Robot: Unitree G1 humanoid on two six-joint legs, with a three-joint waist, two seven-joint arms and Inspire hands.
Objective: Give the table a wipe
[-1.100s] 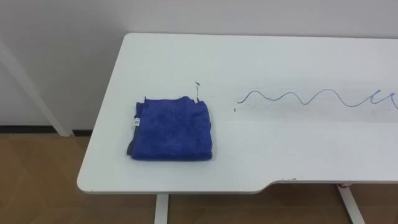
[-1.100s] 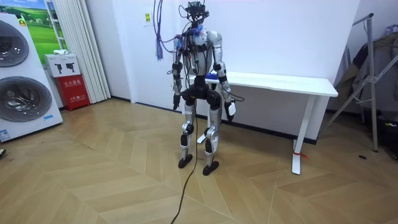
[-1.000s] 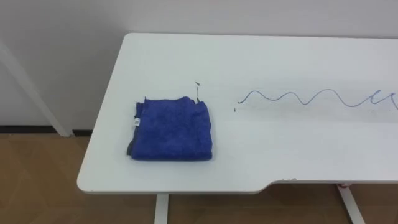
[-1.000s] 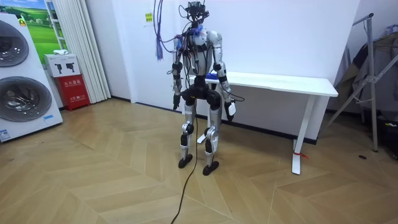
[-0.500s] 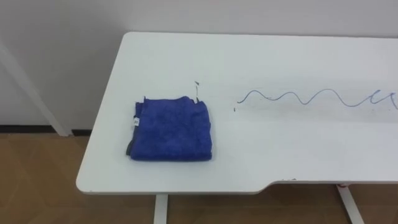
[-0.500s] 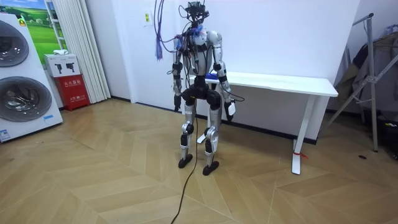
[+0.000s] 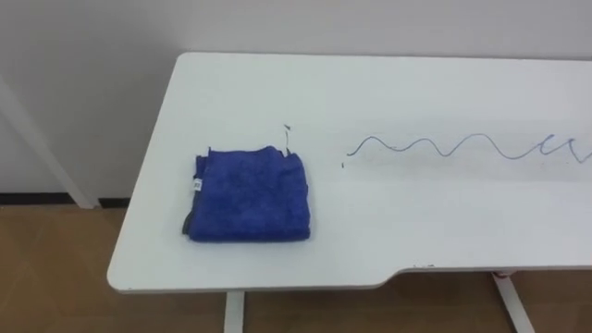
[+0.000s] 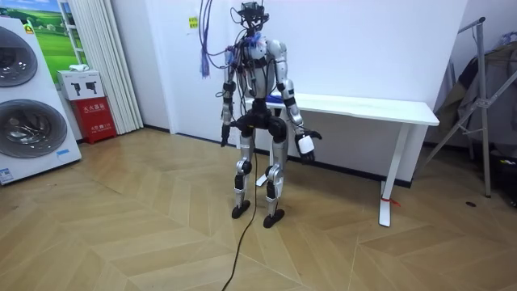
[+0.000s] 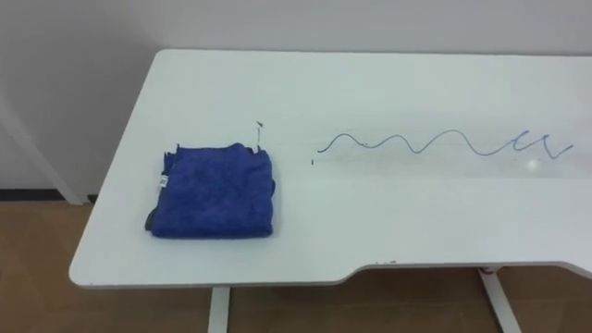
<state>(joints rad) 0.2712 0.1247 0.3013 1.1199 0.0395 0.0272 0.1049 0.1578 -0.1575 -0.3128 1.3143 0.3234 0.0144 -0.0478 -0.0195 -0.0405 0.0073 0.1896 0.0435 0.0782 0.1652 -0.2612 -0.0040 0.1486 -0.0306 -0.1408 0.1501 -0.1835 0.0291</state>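
A folded blue cloth [image 7: 248, 195] lies flat near the left end of the white table [image 7: 444, 222], close to its front edge. To the cloth's right a wavy blue pen line [image 7: 462, 146] runs across the tabletop toward the right. A small dark mark [image 7: 287, 129] sits just behind the cloth. In the room view I stand upright on the wooden floor in front of the table's [image 8: 363, 106] left end. My right hand [image 8: 305, 144] hangs beside my thigh with its fingers spread. My left hand [image 8: 224, 137] hangs by my hip.
A white wall backs the table. The table's front edge has a curved cut-out [image 7: 407, 271] toward the right. Washing machines [image 8: 28, 97] and a red box [image 8: 95, 117] stand at the room view's left. A metal stand [image 8: 485, 105] is at its right.
My right hand has shifted a little sideways beside my thigh. The eye view has shifted slightly; the cloth has not moved.
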